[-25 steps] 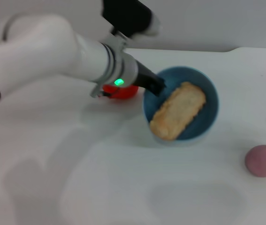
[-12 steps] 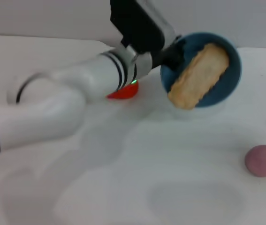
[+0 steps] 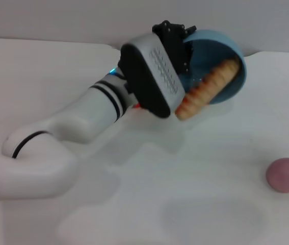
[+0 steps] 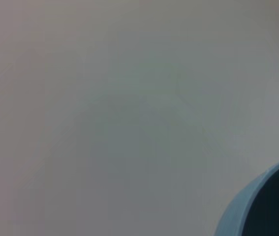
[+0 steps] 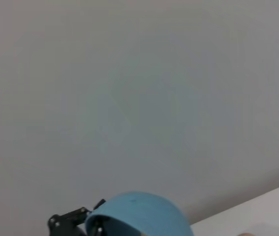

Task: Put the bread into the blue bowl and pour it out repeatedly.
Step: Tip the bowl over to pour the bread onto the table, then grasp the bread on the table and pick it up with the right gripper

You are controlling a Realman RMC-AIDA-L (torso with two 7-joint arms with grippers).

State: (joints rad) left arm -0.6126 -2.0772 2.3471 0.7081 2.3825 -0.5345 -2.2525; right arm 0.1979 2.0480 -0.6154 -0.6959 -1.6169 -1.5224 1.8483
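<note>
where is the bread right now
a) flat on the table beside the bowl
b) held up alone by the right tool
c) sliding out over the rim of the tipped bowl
c: the blue bowl is tilted up in the left tool, and the bread pokes out past its lower rim.

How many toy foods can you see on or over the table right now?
3. The bread is sliding out of the tipped blue bowl held by the left gripper; a pink fruit lies at the right; a red item is mostly hidden behind the arm.
</note>
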